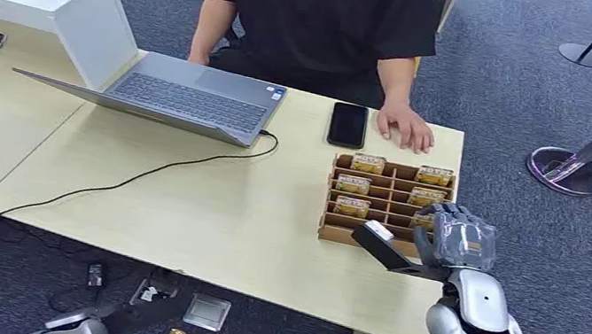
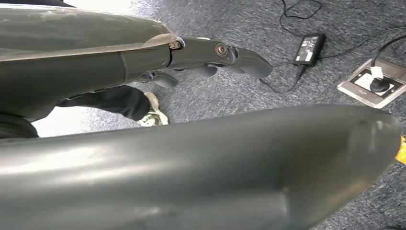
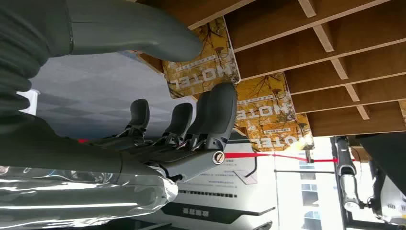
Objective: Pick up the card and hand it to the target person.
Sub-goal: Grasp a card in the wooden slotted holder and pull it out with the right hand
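Head view: a wooden rack (image 1: 388,201) on the worktop (image 1: 205,206) held six visible cards (image 1: 353,183), two per row, standing on edge across the slots. The right hand (image 1: 459,238) hovered at the rack's right edge, empty. A phone (image 1: 348,124), a laptop (image 1: 187,94) and a person's hand (image 1: 406,127) lay beyond.

Left wrist view: the left hand (image 2: 210,57) hung over carpet, fingers apart, empty.

Right wrist view: three cards were visible, the nearest card (image 3: 203,64) between thumb and fingers (image 3: 215,112), unclamped.
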